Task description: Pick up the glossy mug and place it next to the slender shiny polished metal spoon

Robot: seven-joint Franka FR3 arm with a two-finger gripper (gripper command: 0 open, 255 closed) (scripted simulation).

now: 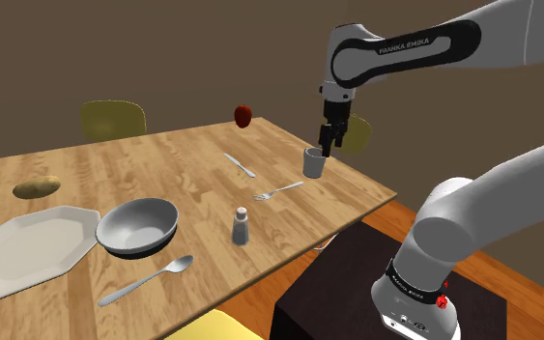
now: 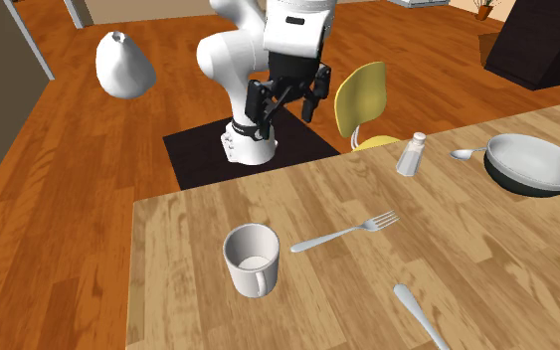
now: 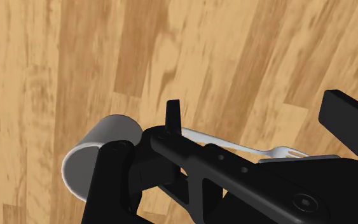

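Note:
A grey mug (image 1: 314, 161) stands upright on the wooden table (image 1: 163, 174) near its far right corner in the shoulder view. My black gripper (image 1: 328, 143) hangs just above it, open, with nothing between its fingers. From the second exterior view the mug (image 2: 253, 261) is in front with its handle toward the camera, and the gripper (image 2: 282, 112) is behind it with fingers spread. At the wrist the mug (image 3: 101, 159) lies off to one side of the gripper (image 3: 260, 111), outside the fingers. The metal spoon (image 1: 146, 280) lies near the table's front edge, beside the bowl.
A fork (image 1: 277, 190) lies close to the mug, a knife (image 1: 240, 165) further in. A shaker (image 1: 241, 226), a grey bowl (image 1: 137, 226), a white plate (image 1: 28, 246), a potato (image 1: 36, 186) and an apple (image 1: 243, 116) share the table. A yellow chair (image 2: 362, 99) stands by the stand.

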